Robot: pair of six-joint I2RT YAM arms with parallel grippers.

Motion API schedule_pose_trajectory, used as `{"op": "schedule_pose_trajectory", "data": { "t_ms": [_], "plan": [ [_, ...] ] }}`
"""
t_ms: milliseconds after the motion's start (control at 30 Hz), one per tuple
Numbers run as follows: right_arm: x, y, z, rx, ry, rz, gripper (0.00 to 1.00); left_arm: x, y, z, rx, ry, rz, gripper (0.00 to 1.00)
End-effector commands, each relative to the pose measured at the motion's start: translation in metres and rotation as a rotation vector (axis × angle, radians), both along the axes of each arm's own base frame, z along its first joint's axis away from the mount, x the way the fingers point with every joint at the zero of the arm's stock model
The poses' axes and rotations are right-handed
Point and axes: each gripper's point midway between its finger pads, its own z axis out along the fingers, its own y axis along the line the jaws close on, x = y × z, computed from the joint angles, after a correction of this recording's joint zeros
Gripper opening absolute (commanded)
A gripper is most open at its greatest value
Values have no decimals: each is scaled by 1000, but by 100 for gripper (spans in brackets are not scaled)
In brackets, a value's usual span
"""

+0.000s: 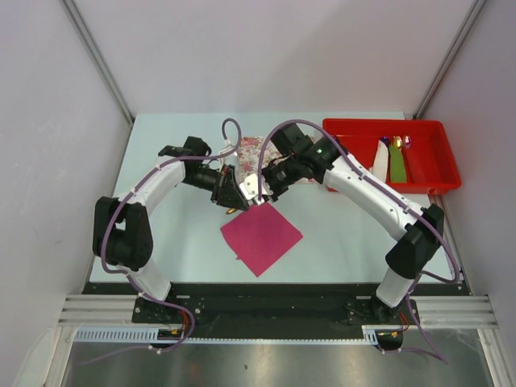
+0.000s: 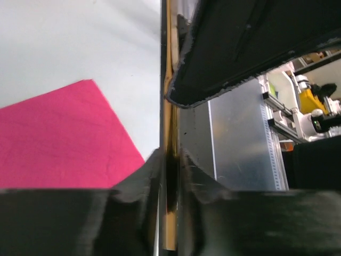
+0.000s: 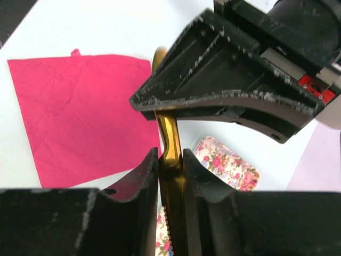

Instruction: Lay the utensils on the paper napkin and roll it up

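Observation:
The gold knife is held above the table between both grippers. My right gripper is shut on one end of it. My left gripper is shut on the other end, where the knife shows as a gold strip. From the top view the two grippers, left and right, meet just beyond the far corner of the magenta paper napkin, which lies flat and bare. The napkin also shows in both wrist views. The dark blue fork is out of view.
The floral tray lies behind the grippers, partly hidden by them, and shows in the right wrist view. A red bin at the back right holds green and white rolled bundles with spoon tips.

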Motion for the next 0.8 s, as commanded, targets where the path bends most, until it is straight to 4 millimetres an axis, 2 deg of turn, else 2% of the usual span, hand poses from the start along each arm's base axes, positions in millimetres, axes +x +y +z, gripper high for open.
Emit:
{"op": "schedule_pose_trajectory", "data": {
  "t_ms": [0,33,67,100,133,167,200,233,267,300,333,367,400,433,500,533,567,667,700,733,767],
  "plan": [
    [-11,6,41,121,-114,45,0,-15,-4,25,-127,-50,-49,12],
    [-14,8,42,129,-116,43,0,-17,-4,27,-132,-52,-50,0],
    [-15,10,49,166,-140,31,2,-20,-3,29,-139,-56,-50,0],
    [-14,10,50,179,-122,-23,26,-22,-2,32,-144,-65,-50,0],
    [-16,12,57,212,-121,-50,36,-22,-3,34,-148,-70,-48,0],
    [-12,16,73,277,-152,-74,46,-26,-1,36,-148,-76,-42,0],
    [-16,9,76,296,-113,-132,62,-27,0,37,-150,-81,-35,0],
    [-16,8,82,322,-103,-166,69,-18,-1,37,-130,-96,-11,0],
    [-15,9,93,365,-103,-198,76,-20,0,27,-101,-81,16,0],
    [-12,2,102,391,-93,-265,81,-21,1,37,-97,-142,50,0],
    [-12,-1,105,411,-29,-336,83,-5,-1,49,-105,-204,122,0],
    [-8,-3,116,455,-4,-398,85,2,4,32,-55,-200,219,0],
    [2,-9,125,480,3,-495,86,2,6,47,-71,-260,278,0],
    [4,-11,126,500,93,-582,86,8,6,57,-97,-276,326,0],
    [19,-27,126,505,165,-746,84,22,10,57,-62,-280,451,0],
    [21,-29,129,526,279,-829,82,25,12,62,-59,-242,510,0],
    [21,-36,120,496,334,-883,81,38,18,62,-33,-240,612,0],
    [26,-50,110,522,544,-1032,78,42,25,65,-29,-184,748,0],
    [32,-57,109,549,576,-1083,77,53,33,67,-40,-191,846,0],
    [36,-60,105,571,606,-1127,76,57,36,80,-108,-179,915,0],
    [37,-61,101,613,673,-1176,76,52,42,73,-127,-170,964,0]
  ]
}}
